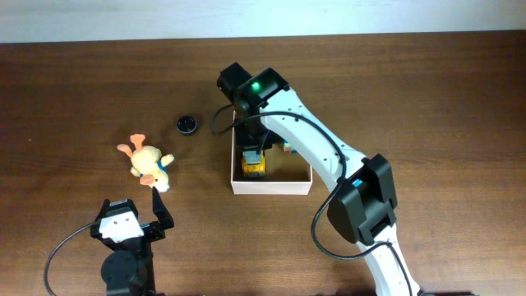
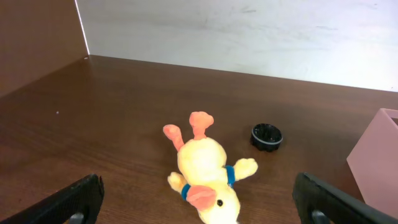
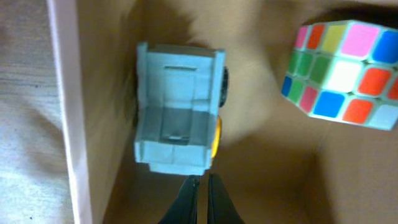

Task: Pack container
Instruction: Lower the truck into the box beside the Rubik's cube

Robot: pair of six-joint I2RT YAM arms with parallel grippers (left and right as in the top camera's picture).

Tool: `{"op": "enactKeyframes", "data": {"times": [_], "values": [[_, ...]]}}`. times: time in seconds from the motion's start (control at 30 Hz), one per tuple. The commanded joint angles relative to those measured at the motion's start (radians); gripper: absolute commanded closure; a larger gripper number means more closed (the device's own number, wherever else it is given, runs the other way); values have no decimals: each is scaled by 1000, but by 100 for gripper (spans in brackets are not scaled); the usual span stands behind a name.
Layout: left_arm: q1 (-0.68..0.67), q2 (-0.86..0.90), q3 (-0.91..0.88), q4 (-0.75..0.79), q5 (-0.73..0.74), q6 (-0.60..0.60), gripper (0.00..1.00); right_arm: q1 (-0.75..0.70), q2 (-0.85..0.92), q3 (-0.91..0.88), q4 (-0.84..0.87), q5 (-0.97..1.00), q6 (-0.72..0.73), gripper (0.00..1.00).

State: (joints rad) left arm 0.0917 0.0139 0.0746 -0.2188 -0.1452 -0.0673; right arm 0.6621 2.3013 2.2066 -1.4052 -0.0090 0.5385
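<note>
Right gripper (image 3: 200, 186) is pinched closed on nothing over the toy truck (image 3: 180, 124) in the container (image 1: 271, 188); left gripper (image 1: 131, 207) is wide open, empty.

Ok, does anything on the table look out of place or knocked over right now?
The plush duck lies toppled left of the container rather than in it, and a small black round part sits loose nearby. Inside, the toy truck and puzzle cube look fine.
</note>
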Motion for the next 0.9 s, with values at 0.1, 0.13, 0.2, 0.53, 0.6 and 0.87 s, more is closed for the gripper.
{"op": "enactKeyframes", "data": {"times": [0.1,0.13,0.2,0.53,0.6,0.87], "values": [[-4,-3,-7,5,11,16,1,40,-19,3,-4,-21,-11,96],[-4,-3,-7,5,11,16,1,47,-19,3,-7,-21,-11,96],[-4,-3,-7,5,11,16,1,59,-19,3,-13,-21,-10,96],[-4,-3,-7,5,11,16,1,90,-19,-39,-8,-6,-10,96],[-4,-3,-7,5,10,16,1,90,-19,-62,-1,-5,-10,96],[-4,-2,-7,5,10,16,1,89,-19,-124,34,32,-10,96]]}}
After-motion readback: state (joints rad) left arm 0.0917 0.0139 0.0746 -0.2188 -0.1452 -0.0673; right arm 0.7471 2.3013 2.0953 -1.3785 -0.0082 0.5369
